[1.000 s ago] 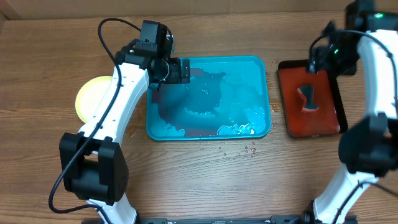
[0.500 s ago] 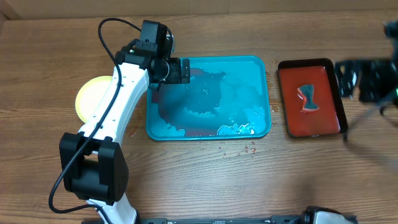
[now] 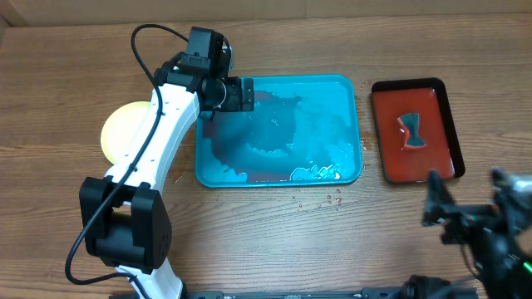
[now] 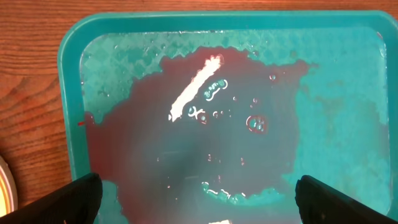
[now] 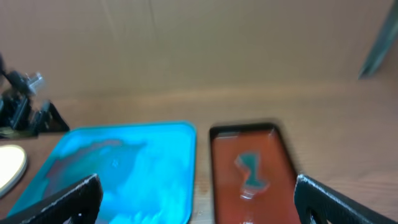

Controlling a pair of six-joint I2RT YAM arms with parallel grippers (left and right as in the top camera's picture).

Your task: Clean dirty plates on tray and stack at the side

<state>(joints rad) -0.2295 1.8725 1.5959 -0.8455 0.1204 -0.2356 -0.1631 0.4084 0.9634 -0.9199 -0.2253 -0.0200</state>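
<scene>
Left claw: released, fingers spread wide and holding nothing, poised over the tray's far-left part beside the red puddle.
Right claw: also spread and empty, high over the near-right of the table, looking back across both trays.
Table: brown wood grain, carrying everything.
Tray: large turquoise rectangle at centre. No plate is on it, only a sheet of reddish wash water with a few bubbles.
Red tray: smaller, black-rimmed, just right of the turquoise one but apart from it.
Plates: a yellow-green round disc lies on the table left of the tray, half hidden under the left arm. How many lie beneath the top one cannot be told from here.
Grey-blue piece: hourglass-shaped, lying flat in the red tray, untouched by either claw.
Droplets: a small scatter of water on the wood just in front of the tray.
Progress: judged nearly or fully done, since the tray is cleared and the plates sit at the side. What may remain is dirty water and parking the arms.
Change: a second ago the right arm stood over the red tray's far side and now sits at the near-right edge. The left arm, tray and plates have not moved.
</scene>
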